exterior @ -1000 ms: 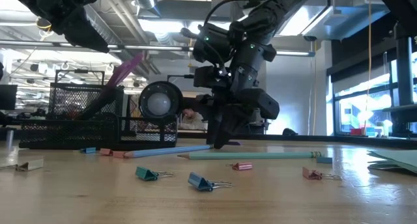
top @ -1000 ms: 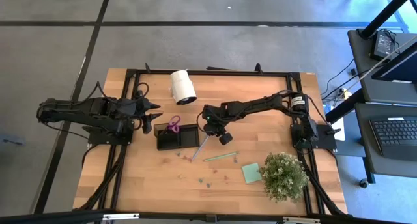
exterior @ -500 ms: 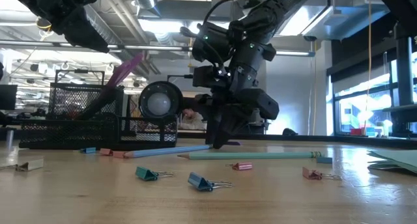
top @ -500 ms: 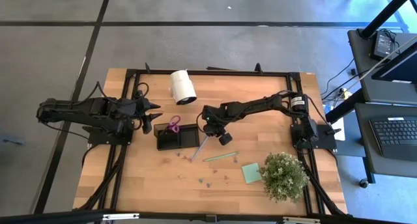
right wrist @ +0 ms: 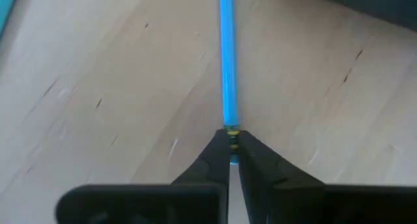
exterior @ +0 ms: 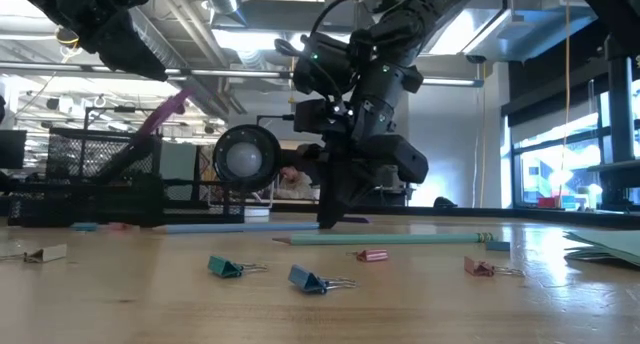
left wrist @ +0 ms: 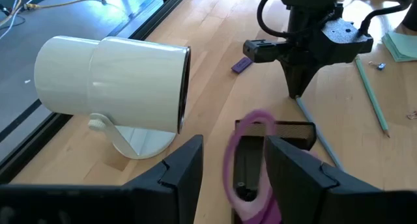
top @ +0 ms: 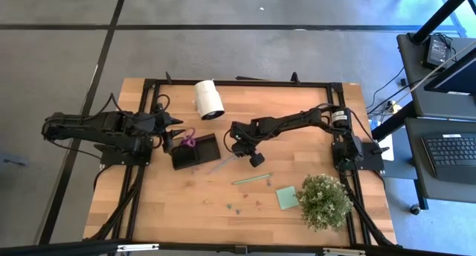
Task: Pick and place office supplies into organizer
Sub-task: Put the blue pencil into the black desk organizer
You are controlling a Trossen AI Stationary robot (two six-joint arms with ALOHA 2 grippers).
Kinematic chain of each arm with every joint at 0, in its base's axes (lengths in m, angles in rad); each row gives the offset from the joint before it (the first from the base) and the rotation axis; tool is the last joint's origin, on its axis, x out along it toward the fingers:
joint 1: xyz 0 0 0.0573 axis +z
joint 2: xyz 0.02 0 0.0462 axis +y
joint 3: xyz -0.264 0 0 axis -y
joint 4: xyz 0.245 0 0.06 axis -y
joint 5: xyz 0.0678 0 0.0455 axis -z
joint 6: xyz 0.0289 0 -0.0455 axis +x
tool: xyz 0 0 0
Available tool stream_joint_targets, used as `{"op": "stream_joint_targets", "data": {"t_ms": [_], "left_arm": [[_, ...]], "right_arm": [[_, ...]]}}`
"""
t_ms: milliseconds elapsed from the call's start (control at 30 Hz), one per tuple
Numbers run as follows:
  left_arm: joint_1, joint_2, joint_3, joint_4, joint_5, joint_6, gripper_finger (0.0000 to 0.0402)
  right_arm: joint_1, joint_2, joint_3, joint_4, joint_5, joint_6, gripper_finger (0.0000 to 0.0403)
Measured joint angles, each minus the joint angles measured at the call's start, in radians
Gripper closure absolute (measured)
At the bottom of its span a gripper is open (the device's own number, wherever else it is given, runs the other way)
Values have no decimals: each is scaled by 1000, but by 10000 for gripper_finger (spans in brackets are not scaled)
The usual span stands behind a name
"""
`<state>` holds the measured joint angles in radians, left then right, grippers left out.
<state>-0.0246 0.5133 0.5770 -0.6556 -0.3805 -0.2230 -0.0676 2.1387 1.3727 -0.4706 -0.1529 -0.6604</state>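
Right gripper [top: 236, 153] at table centre, lowered to the wood surface, its fingers [right wrist: 215, 155] closed on the end of a blue pencil [right wrist: 227, 68]; the pencil lies flat on the table [top: 297, 219] and runs leftward from the grip toward the organizer [top: 195, 152]. The organizer, a black mesh tray, sits askew just left of the right gripper, with the purple-handled scissors [top: 189, 141] standing in its left end, handles tilted up and out. Left gripper [top: 176, 126] hovers just beside the far left corner of the organizer, jaws apart and holding nothing; its fingers [left wrist: 179, 172] frame the scissors in the left wrist view. A white cylindrical lamp stands on its base at the far edge of the table. A pale green pencil [top: 251, 178] lies nearer the front, right of centre, with the green sticky-note pad [top: 286, 197] nearer still, touching the potted plant [top: 324, 201] at the near right. Small binder clips [exterior: 309, 279] are scattered across the near part of the table. A small purple piece [left wrist: 240, 65] rests on the wood near the right arm
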Motion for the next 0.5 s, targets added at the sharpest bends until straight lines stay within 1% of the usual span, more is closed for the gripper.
{"op": "stream_joint_targets", "data": {"t_ms": [100,367,433,500], "left_arm": [[0,0,0,0,0,0,245],[0,0,0,3,0,0,245],[0,0,0,24,1,20,245],[0,0,0,56,19,57,245]], "right_arm": [[4,0,0,-2,22,25,383],[22,-18,18,-44,39,32,386],[29,-26,40,-74,47,42,387],[35,-29,73,-144,40,56,387]]}}
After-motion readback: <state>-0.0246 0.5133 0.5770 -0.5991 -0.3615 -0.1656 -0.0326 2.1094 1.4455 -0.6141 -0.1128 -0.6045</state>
